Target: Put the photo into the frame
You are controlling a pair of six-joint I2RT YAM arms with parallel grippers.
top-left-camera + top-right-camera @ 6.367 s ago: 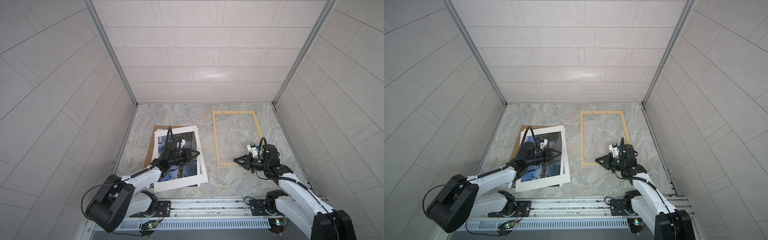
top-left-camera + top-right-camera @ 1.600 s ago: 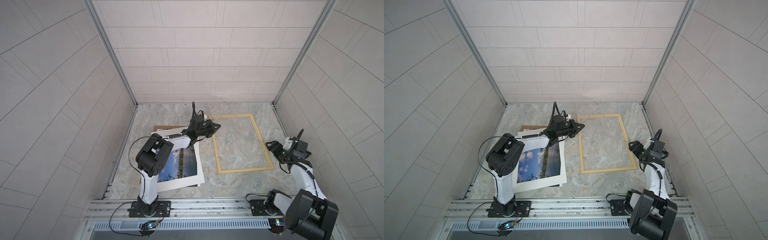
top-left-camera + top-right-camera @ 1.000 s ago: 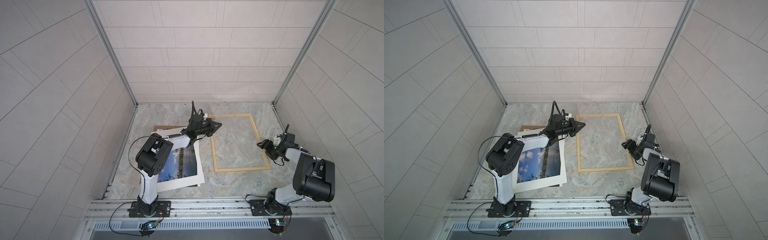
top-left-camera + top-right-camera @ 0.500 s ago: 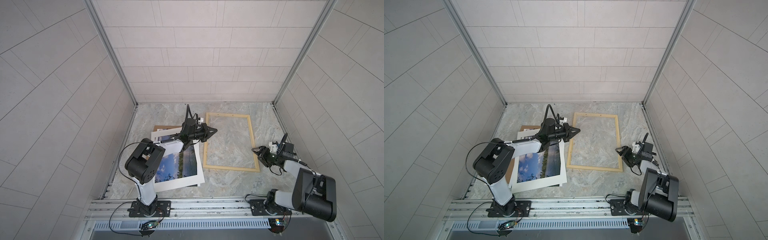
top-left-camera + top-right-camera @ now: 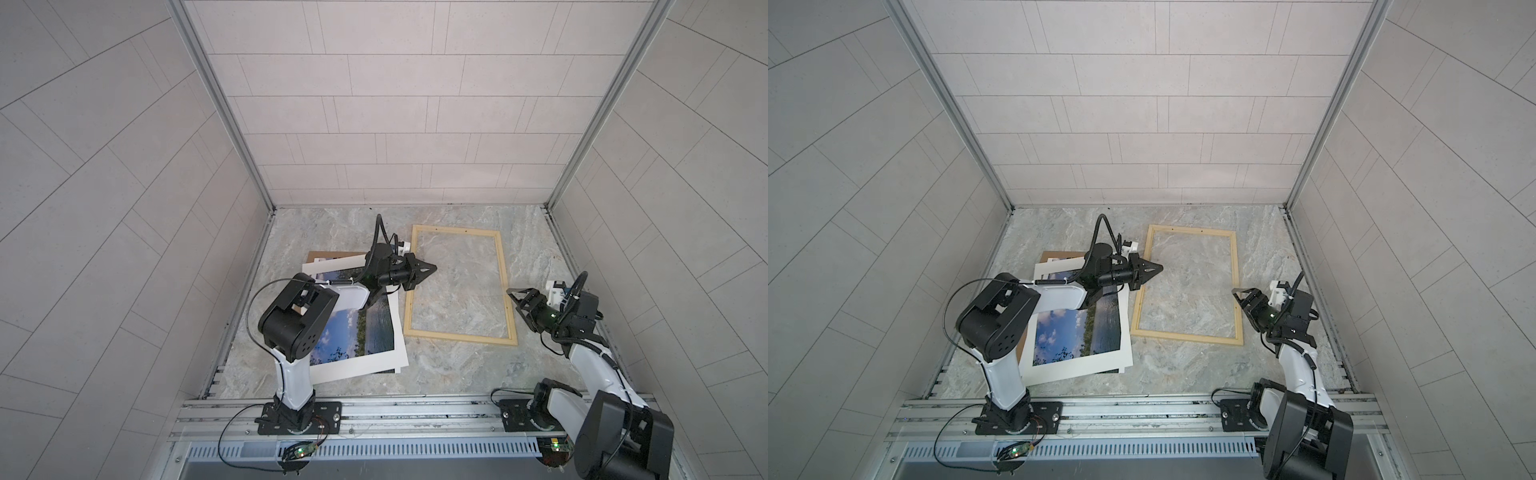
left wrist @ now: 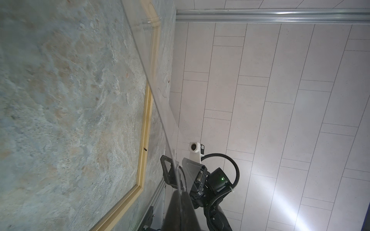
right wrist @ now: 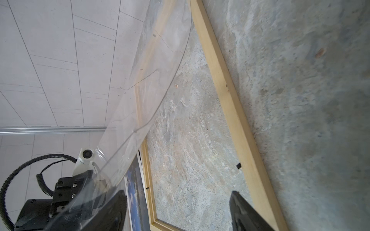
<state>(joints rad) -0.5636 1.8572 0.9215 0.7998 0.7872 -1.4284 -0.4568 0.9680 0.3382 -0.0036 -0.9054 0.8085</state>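
Photo point(image 5: 357, 328) point(image 5: 1079, 332) lies flat and face up on the marbled table point(image 5: 457, 374), left of the frame point(image 5: 461, 338) point(image 5: 1187, 336) in both top views. It shows blue sky with white clouds, a dark band of trees and rippled water, with a wide white margin all round. Another white sheet peeps out beneath it, and a brown backing board point(image 5: 332, 254) point(image 5: 1059, 254) shows under the far end of that stack. The photo is wholly outside the frame; its right margin sits just beside the frame's left bar, and I cannot tell whether they touch.

My left pincer point(image 5: 432, 268) point(image 5: 1158, 266) reaches across that left bar, its tips over the opening. It is clamped tight on the edge of a clear sheet point(image 6: 158, 84) point(image 7: 152, 80), which bows up over the frame and is almost invisible from above.

The frame is thin pale wood with mitred corners, flat on the table, marble showing through it.

Just off the frame's right bar, my right pincer point(image 5: 519, 296) point(image 5: 1244, 296) point(image 7: 177, 200) stands with its jaws wide apart, pointing at the frame. The clear sheet's edge runs close by one finger; I cannot tell whether it touches.
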